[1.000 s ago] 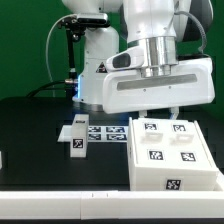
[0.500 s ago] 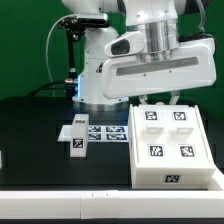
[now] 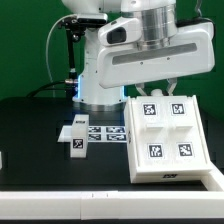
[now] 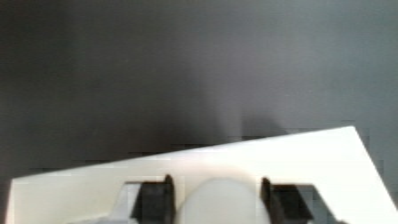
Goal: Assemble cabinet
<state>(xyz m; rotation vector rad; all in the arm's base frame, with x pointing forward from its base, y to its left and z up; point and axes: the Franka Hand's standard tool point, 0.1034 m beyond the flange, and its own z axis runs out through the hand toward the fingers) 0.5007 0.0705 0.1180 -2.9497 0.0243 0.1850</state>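
Nearest the exterior camera a white bar (image 3: 60,205) runs along the table's edge, in front of the cabinet (image 3: 168,140). Just behind that bar lies the cabinet itself, a big white box on the black table (image 3: 35,125), filling the exterior view's right. Its broad upper face shows two flat panels, each with two square black-and-white tags (image 3: 155,150). Its far end is lifted off the table.

To the exterior view's left of the cabinet, well apart from it, stands a small white piece (image 3: 75,140) with one clear tag on its front. Between that piece and the cabinet, a little farther back, the marker board (image 3: 108,133) lies flat, its near corner close to the cabinet's side.

At the cabinet's far edge my claw (image 3: 161,92) comes down from above, one finger on each side of a rounded white bit there. From my wrist I see the cabinet (image 4: 311,165) as a pale slanted slab over dark table, and my fingers (image 4: 146,203) pressed against a rounded white bit of it with no gap showing: my claw (image 4: 217,196) is clenched on the cabinet.

Beyond the cabinet stands my own white base (image 3: 95,70), and farther to the exterior view's left a pale grey cable (image 3: 50,45) hangs.
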